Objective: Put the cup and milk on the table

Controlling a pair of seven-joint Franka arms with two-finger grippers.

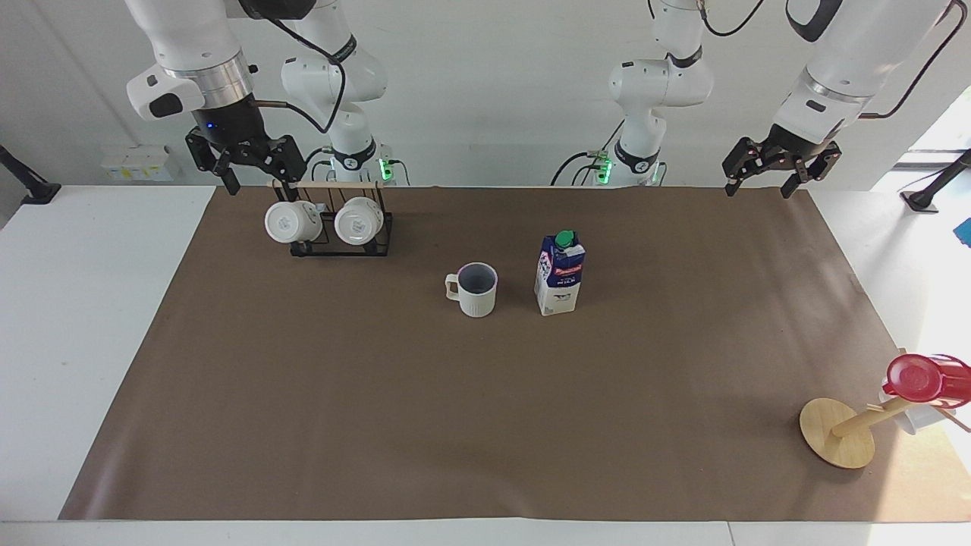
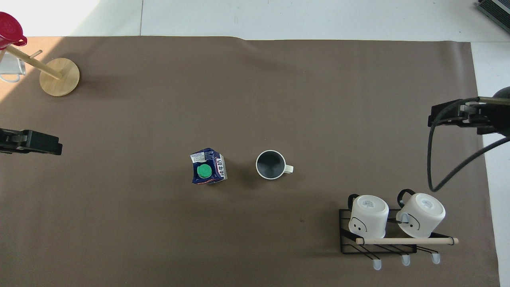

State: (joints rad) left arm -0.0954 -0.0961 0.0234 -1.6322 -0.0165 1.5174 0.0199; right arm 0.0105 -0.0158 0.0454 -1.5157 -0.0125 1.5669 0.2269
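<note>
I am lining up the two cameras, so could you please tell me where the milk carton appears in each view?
Facing view: the milk carton stands upright near the picture's middle, with the ribbed cup beside it toward the right arm's end.
Overhead view: the carton sits just below centre, its green cap up.
Shared landmark: the cup, beside the carton in both.
</note>
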